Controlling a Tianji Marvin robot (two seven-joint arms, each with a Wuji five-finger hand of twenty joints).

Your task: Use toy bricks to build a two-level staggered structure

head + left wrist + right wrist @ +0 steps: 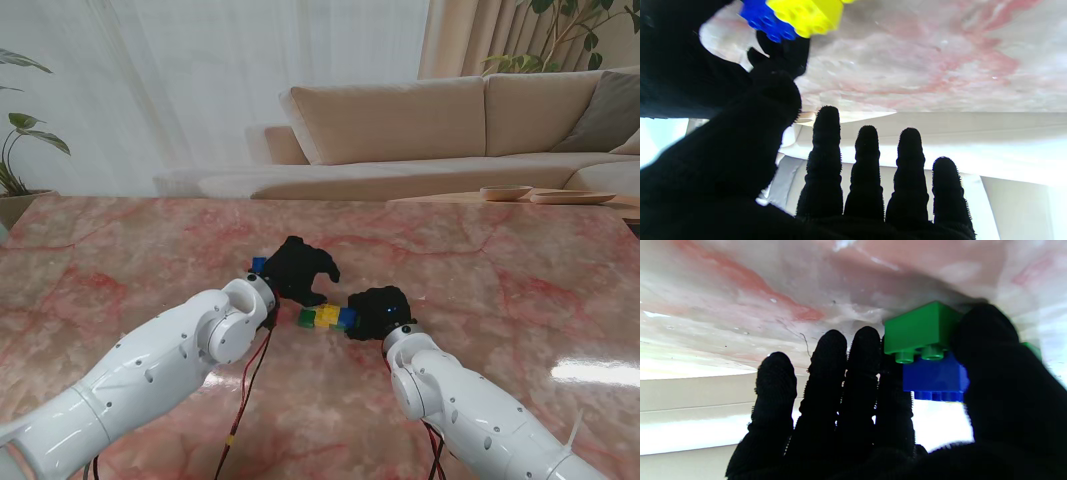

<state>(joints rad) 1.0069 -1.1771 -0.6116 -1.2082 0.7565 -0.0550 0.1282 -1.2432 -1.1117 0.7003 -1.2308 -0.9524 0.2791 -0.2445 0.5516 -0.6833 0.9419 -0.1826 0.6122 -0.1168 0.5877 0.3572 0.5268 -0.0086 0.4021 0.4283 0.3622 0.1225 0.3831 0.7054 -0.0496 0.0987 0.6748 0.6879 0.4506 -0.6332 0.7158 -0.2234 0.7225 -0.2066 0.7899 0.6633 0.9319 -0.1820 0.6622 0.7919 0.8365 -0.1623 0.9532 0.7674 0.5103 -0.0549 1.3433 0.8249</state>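
Two levels look partly built: the right robot hand [378, 311] steadies a blue brick [933, 377] on a green brick [918, 329] in the row on the tabletop [520, 270], fingers closed around it, while the left robot hand [298, 270] hovers open-fingered, empty, so seating and staggering remain.

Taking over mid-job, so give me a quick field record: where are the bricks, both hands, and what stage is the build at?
surface: pink marble table
brick row: green, yellow, blue side by side
upper level: blue brick sits on a green one in the right wrist view
right hand: at the row's blue end, thumb and fingers around it
left hand: open, fingers spread, beside the row
other brick: blue, behind left hand
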